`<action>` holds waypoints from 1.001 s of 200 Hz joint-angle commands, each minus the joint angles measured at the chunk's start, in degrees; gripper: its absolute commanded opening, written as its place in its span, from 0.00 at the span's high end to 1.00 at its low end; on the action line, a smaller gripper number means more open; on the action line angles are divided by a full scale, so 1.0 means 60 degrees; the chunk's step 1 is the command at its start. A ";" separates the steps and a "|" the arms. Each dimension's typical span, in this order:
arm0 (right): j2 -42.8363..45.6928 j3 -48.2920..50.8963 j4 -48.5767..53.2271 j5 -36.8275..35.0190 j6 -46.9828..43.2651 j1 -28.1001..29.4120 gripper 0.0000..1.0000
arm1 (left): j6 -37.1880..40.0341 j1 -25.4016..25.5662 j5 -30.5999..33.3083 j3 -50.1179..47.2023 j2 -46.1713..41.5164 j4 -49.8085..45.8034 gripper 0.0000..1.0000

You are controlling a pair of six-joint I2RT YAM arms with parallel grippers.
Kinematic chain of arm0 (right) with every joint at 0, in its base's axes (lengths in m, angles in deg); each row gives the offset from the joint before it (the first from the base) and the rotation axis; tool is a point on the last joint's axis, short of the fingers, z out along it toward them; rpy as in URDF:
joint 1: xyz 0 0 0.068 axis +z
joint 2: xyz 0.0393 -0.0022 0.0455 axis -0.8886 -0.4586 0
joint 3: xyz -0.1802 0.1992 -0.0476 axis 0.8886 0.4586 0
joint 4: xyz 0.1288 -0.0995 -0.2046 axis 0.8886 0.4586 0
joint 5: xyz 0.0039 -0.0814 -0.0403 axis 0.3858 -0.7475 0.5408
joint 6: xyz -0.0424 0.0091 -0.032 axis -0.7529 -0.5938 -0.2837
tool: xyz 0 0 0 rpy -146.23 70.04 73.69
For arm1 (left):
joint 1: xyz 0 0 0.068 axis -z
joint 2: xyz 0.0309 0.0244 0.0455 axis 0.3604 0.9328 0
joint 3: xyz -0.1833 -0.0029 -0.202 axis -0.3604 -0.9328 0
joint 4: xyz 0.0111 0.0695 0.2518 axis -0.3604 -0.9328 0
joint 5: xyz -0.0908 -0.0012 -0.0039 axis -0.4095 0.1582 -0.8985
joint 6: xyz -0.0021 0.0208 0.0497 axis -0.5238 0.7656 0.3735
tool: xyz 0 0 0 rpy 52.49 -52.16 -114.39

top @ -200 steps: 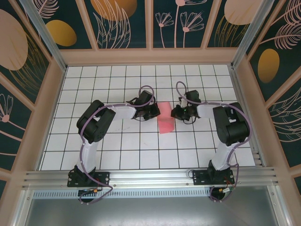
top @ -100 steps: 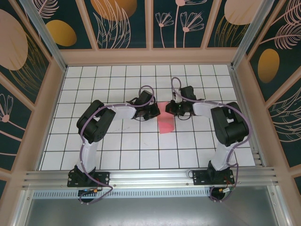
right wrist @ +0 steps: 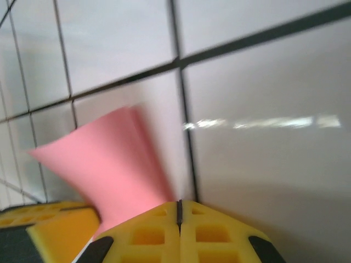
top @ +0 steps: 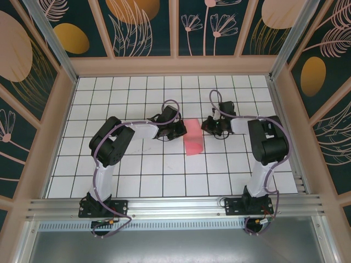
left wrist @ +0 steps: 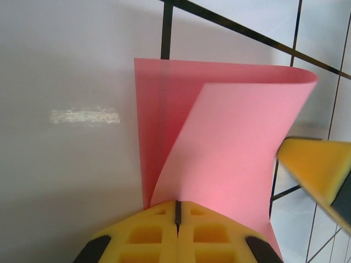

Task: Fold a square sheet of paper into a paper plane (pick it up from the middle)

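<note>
R jaws backed off pink paper (top: pixel 193 141), closed; L jaws clamp its edge.

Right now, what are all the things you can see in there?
square sheet of paper: one, salmon pink, folded over with one flap curling up, in the middle of the table between the two grippers
table: one, white tiles with black lines, under everything
walls: dark panels with peach and orange flowers and leaves, all around the table
metal rail: one, silver, along the near edge
left arm: one, black and white with a purple cable, on the left
right arm: one, black and white with a purple cable, on the right
left gripper: yellow fingers, shut on the paper's edge
right gripper: yellow fingers, shut, next to the paper
</note>
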 commanded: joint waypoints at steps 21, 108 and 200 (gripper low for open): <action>0.0741 -0.0225 -0.0359 -0.0247 0.0290 0.0601 1.00 | 0.0033 -0.0044 0.1068 -0.0716 0.0898 -0.2039 1.00; -0.1056 -0.1117 -0.0505 -0.0267 0.0696 0.0524 1.00 | 0.0072 -0.0037 0.1149 -0.0701 0.0909 -0.2222 1.00; 0.0145 -0.0841 -0.0779 -0.0029 0.0963 0.0307 1.00 | 0.0081 -0.0046 0.1094 -0.0729 0.0895 -0.2163 1.00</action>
